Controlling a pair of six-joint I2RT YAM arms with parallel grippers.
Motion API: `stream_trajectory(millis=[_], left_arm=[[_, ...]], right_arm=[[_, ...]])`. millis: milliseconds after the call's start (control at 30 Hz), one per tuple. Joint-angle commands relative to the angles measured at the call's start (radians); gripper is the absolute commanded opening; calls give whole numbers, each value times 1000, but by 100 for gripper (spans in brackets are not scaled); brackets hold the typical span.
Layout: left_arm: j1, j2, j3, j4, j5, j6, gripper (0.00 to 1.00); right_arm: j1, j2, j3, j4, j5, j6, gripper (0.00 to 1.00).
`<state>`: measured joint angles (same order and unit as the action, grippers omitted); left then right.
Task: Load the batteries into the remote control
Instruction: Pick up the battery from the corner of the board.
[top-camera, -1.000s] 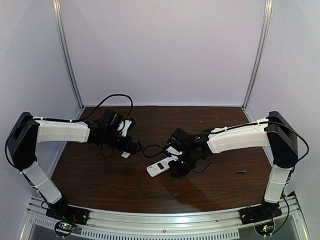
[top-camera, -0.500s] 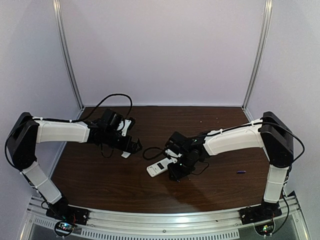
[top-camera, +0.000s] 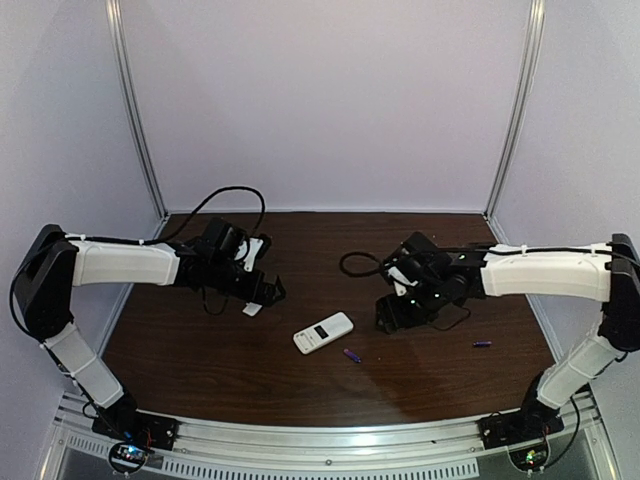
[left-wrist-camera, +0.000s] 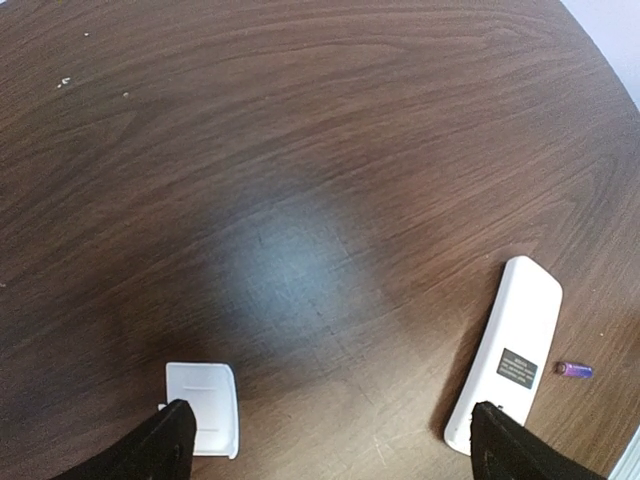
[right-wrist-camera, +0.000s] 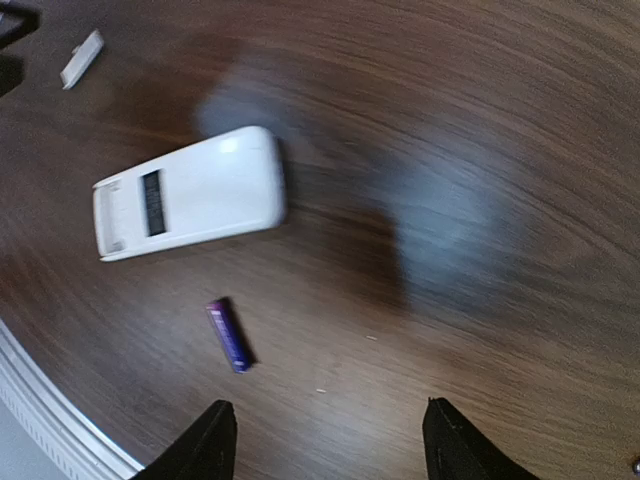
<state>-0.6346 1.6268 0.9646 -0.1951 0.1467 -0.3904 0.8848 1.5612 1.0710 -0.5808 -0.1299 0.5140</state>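
Observation:
The remote control lies flat near the table's middle, white face up with a dark rectangle on it. One purple battery rests on the wood just in front of the remote. A second battery lies far to the right. My right gripper hovers right of the remote, open, with nothing between its fingers. My left gripper is open and empty, low over the table left of the remote.
A small loose white flat piece lies beside my left gripper's finger. Black cables loop over the table behind both wrists. The metal rail runs along the near table edge.
My right gripper has opened and pulled back to the right, away from the remote. A purple battery now lies on the table beside the remote. The left arm has not moved.

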Motion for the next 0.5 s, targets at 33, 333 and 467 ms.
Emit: stream_trajectory(millis=[33, 333, 467], left_arm=[[1, -7, 5, 52, 28, 15, 98], [1, 4, -1, 87, 58, 8, 97], [1, 5, -3, 92, 52, 6, 97]], right_arm=[[-206, -227, -255, -117, 78, 200, 66], [-436, -553, -454, -261, 199, 452, 77], [-508, -588, -505, -301, 207, 507, 78]])
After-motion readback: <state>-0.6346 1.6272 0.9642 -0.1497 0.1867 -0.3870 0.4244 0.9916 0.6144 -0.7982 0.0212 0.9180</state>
